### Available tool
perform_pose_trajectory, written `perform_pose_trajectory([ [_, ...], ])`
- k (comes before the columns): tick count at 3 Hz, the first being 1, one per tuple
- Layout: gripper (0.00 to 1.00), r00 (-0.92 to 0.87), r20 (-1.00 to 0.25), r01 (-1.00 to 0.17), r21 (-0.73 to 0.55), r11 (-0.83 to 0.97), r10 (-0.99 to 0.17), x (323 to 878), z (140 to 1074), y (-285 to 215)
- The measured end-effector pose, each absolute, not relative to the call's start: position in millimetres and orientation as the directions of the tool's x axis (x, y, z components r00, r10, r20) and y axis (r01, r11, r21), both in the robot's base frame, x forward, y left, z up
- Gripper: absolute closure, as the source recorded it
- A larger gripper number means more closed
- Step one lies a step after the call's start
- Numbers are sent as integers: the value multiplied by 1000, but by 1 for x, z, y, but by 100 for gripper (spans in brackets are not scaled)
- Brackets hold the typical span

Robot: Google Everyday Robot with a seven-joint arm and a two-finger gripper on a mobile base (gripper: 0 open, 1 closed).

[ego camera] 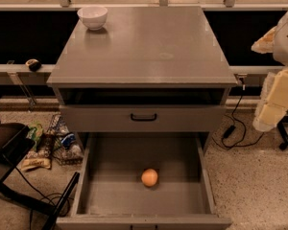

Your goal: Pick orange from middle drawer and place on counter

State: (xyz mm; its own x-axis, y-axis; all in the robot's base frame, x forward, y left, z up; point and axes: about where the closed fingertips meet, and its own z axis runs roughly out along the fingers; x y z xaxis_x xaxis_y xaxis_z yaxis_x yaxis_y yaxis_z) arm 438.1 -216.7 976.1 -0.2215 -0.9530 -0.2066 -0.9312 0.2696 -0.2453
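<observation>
The orange (150,177) lies on the floor of the middle drawer (101,195), which is pulled fully out at the bottom of the view. It sits a little in front of the drawer's centre. Above it is the shallower drawer front with a black handle (144,117), shut. The counter (149,42) is the flat grey cabinet top with a faint round smudge (166,55). My gripper (269,116) hangs with the cream arm at the right edge, about level in view with the counter's front edge and well to the right of and above the orange, touching nothing.
A white bowl (92,17) stands on the counter's back left corner. A wire basket with clutter (62,143) and a black stand (9,152) are on the floor left of the drawer. Black cables (233,128) run on the floor to the right.
</observation>
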Motion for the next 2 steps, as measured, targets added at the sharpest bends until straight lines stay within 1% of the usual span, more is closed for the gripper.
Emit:
perform_pose_trajectory([
  [1, 0, -222, -207, -931, -245, 270, -953, 438, 976, -217],
  [2, 0, -230, -202, -930, -241, 276, -952, 448, 948, -203],
])
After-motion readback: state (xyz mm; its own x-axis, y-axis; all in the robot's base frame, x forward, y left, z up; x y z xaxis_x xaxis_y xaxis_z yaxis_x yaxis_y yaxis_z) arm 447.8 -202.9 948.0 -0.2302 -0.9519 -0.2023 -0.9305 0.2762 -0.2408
